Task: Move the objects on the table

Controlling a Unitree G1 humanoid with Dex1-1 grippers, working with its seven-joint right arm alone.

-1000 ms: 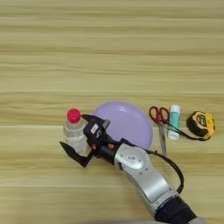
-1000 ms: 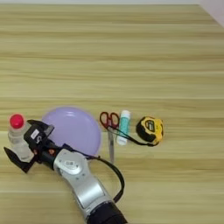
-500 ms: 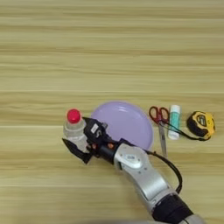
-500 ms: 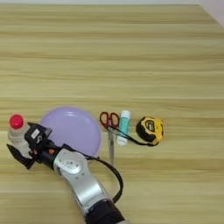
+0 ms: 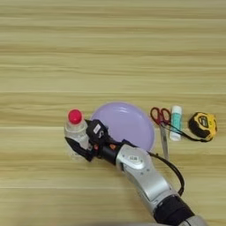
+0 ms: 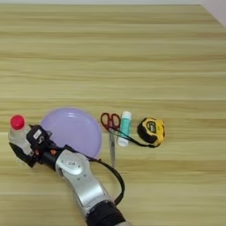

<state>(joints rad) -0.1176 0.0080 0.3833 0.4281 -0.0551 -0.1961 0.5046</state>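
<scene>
Small clear bottle with red cap [image 5: 76, 130] stands upright on the worktop [image 5: 113, 53], just left of the round lilac plate [image 5: 126, 123], near the front edge. The claw [image 5: 84, 142] is at the bottle: one black finger [image 5: 96, 131] lies against its right side, the other [image 5: 78, 148] runs low across its front, so the two fingers close around the bottle body. The silver forearm [image 5: 143, 174] enters from the bottom edge and slants up and left, passing over the plate's front-left rim.

Right of the plate: red-handled scissors [image 5: 161, 128], handles away from the robot, blades pointing toward it. White-green glue stick [image 5: 176, 122] lies just beside the scissors. Yellow-and-black tape measure [image 5: 203, 126] sits further right; its black strap [image 5: 178, 132] trails left over the glue stick toward the scissors.
</scene>
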